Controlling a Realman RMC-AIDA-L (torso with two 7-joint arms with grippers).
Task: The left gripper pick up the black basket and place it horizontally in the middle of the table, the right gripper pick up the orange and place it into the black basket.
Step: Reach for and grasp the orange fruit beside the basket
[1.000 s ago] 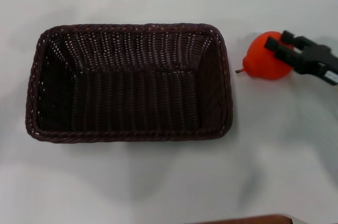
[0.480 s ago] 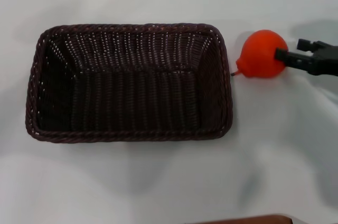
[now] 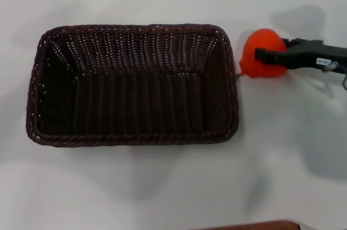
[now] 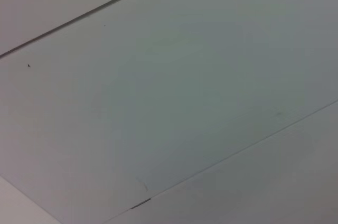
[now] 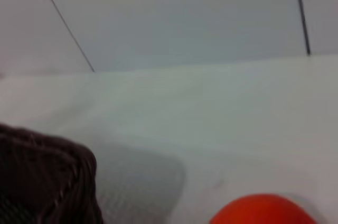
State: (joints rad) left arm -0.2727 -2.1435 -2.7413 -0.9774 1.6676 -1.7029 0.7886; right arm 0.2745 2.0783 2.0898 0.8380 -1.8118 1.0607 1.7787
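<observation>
Head view: right gripper [image 3: 264, 56] open around orange [image 3: 260, 62], now shifted nearer basket [image 3: 133, 84]; grasp under way. Left gripper unseen.

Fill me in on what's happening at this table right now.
The right claw is at the orange, its fingers around the fruit just to the right of the black basket. The basket sits lengthwise on the white table with nothing inside, so the orange hasn't gone in yet. The left claw is out of sight.
</observation>
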